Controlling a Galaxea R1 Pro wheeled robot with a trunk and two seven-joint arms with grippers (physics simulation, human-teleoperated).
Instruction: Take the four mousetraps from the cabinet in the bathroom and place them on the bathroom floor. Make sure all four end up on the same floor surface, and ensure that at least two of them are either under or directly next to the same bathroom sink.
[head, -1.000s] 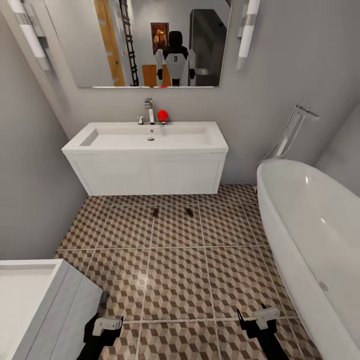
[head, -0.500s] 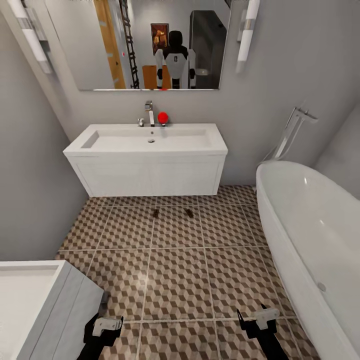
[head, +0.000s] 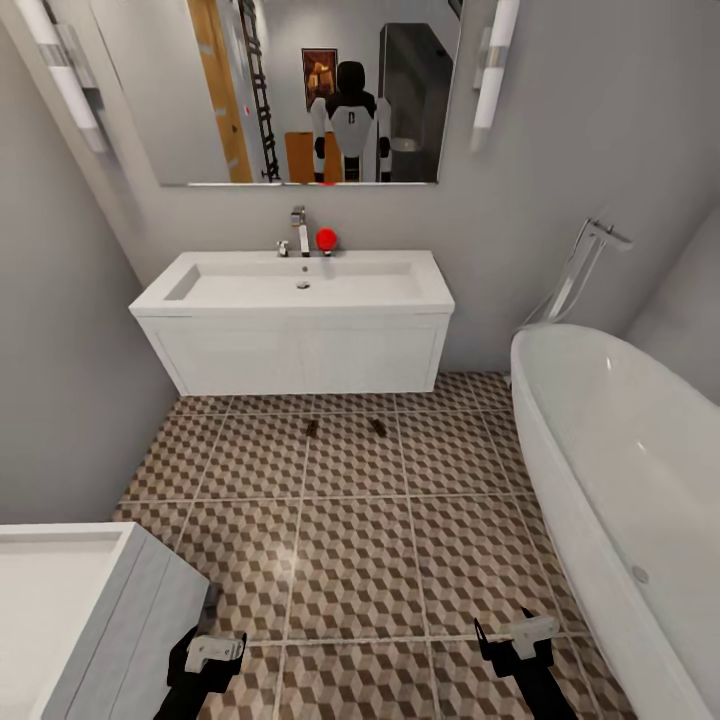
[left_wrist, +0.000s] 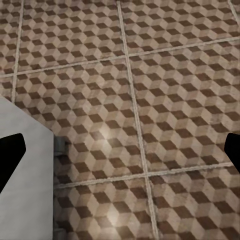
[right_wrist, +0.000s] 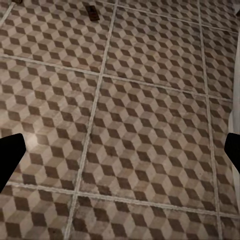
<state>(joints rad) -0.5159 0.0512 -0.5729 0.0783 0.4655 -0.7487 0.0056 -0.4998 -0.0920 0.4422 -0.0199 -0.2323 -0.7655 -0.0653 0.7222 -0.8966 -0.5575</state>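
Two mousetraps (head: 312, 427) (head: 378, 425) lie well ahead of both spread, empty grippers (head: 205, 655) (head: 520, 637) near the sink (head: 295, 290) — two remain, likely needing a return to the cabinet.

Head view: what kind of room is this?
A bathroom: a white sink on a drawer unit under a wall mirror, a white bathtub on the right, and cube-patterned tile floor.

Black arms end in white blocks; the mirror (head: 300, 90) reflects a white trunk and black head.
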